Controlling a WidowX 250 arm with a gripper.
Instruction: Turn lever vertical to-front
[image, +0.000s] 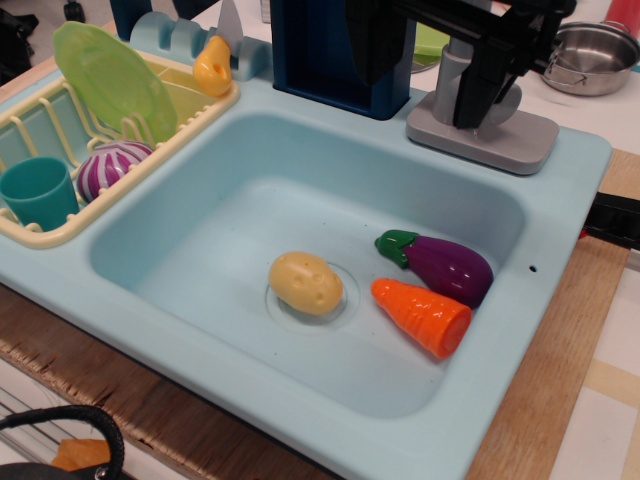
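Observation:
The grey faucet stands on its flat grey base (520, 140) at the sink's back right rim, with its thicker spout column (452, 75) rising on the left. A round grey knob (510, 105) shows just behind my black gripper (480, 110), which comes in from the top edge and hangs over the faucet. One black finger (475, 95) reaches down in front of the knob, almost to the base. The thin lever is hidden behind the gripper. I cannot tell how the jaws stand or whether they hold anything.
The light blue sink basin (250, 210) holds a yellow potato (305, 283), an orange carrot (422, 316) and a purple eggplant (445, 265). A dish rack (30, 235) at left holds a green plate (110, 80), a teal cup (38, 192) and a purple onion. A steel pot (590, 58) stands at the back right.

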